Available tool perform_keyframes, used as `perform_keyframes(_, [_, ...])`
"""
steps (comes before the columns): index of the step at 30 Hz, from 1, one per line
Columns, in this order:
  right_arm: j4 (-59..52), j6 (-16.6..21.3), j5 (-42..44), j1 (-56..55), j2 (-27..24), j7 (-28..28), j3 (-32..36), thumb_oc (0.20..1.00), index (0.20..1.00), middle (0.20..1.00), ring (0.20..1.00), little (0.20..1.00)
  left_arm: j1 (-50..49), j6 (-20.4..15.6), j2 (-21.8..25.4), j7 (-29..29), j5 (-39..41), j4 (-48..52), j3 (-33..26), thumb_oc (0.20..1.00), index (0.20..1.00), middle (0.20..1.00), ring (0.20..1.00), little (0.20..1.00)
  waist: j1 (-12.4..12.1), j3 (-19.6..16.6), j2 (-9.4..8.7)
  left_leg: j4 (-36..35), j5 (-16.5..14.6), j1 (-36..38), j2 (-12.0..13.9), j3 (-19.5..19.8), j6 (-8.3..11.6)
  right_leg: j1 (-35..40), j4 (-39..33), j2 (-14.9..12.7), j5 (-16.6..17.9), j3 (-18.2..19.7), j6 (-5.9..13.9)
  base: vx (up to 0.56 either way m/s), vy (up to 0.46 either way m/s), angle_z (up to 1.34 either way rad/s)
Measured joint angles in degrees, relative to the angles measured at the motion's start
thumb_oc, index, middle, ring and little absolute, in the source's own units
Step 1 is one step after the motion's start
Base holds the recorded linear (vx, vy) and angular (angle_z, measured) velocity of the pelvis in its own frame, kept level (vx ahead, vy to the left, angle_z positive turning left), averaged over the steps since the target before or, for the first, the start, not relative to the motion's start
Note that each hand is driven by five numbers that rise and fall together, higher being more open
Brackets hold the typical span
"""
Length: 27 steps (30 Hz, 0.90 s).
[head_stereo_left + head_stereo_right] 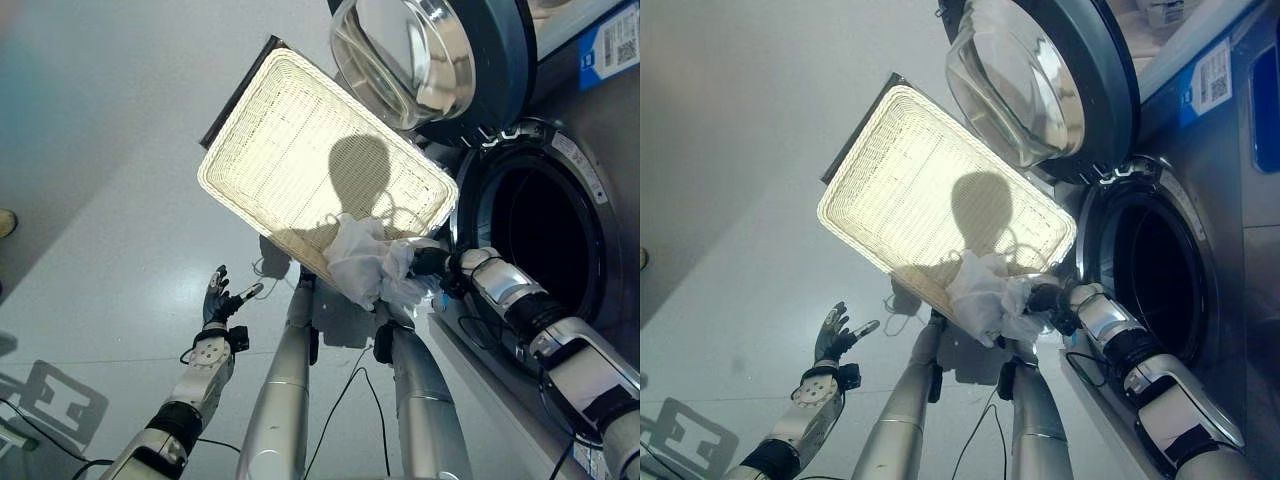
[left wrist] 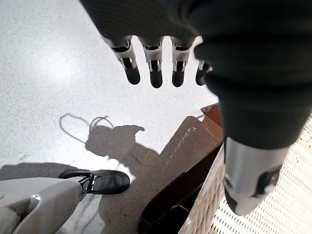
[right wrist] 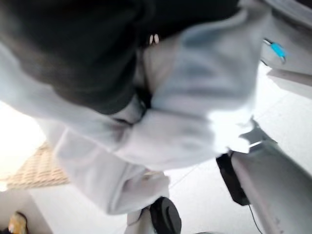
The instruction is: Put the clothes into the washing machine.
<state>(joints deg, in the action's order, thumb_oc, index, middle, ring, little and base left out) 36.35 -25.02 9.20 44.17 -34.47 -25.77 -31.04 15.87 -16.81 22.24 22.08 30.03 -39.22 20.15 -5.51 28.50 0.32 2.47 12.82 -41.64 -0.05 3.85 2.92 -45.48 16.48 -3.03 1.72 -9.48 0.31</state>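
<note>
A white garment [image 1: 372, 262] hangs bunched over the near corner of a pale wicker basket [image 1: 290, 150]. My right hand [image 1: 432, 264] is shut on it, right beside the washing machine's round opening [image 1: 555, 230]. In the right wrist view the white garment [image 3: 185, 112] drapes over the hand's dark cover and hides the fingers. The machine's glass door [image 1: 420, 55] stands swung open above the opening. My left hand [image 1: 218, 300] hovers over the floor at the lower left, well away from the basket, open with straight fingers [image 2: 156, 68] and nothing in it.
The basket lies on a dark wooden stand to the left of the machine, a dark board [image 1: 238, 95] under its far edge. My own black foot [image 2: 105, 181] stands near the basket's corner. A square shadow [image 1: 55, 400] is on the floor at the lower left.
</note>
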Motion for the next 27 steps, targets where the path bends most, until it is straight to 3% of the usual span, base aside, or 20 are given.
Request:
perform_keyframes(7, [0.0,-0.2,3.1,-0.5,0.9,2.9,0.2,1.0,1.0,1.0,1.0,1.0,0.0,-0.5,-0.1,0.1,0.0,0.0,0.2,1.0,1.0,1.0,1.0,1.0,-0.1,0.3,0.51,-1.5,0.3,-0.4,-0.2,-0.5,-0.3,-0.8,-0.2,-0.3,0.2,0.2,-0.16,0.0,0.01,0.0])
perform_keyframes(20, [0.2,1.4,29.1,0.1,8.3,13.5,4.7,1.0,1.0,1.0,1.0,1.0,0.2,-1.3,-2.9,0.7,0.0,-0.6,2.3,1.0,1.0,1.0,1.0,1.0,-0.3,0.8,1.44,-1.9,0.4,-0.2,-0.8,-0.4,-0.42,-1.8,2.0,-1.3,-1.0,0.0,-0.7,0.0,0.017,0.01])
perform_keyframes(24, [-2.9,5.7,29.5,-0.1,10.3,14.8,4.0,1.0,1.0,1.0,1.0,1.0,0.2,-1.4,-3.8,1.3,0.0,-0.6,2.4,1.0,1.0,1.0,1.0,1.0,-0.3,0.8,1.45,-1.9,0.4,-0.3,-0.8,-0.4,-0.41,-2.1,2.5,-1.3,-1.2,0.1,-0.82,0.0,0.0,0.0])
perform_keyframes(27, [-13.4,12.7,18.3,-0.7,9.6,19.7,2.0,1.0,1.0,1.0,1.0,1.0,0.2,-1.5,-4.3,1.7,0.0,-0.6,2.2,1.0,1.0,1.0,1.0,1.0,-0.1,0.8,1.46,-1.9,0.4,-1.2,-0.9,-0.5,-0.41,-3.0,2.5,-1.2,-1.2,0.1,-0.84,0.0,0.0,0.0])
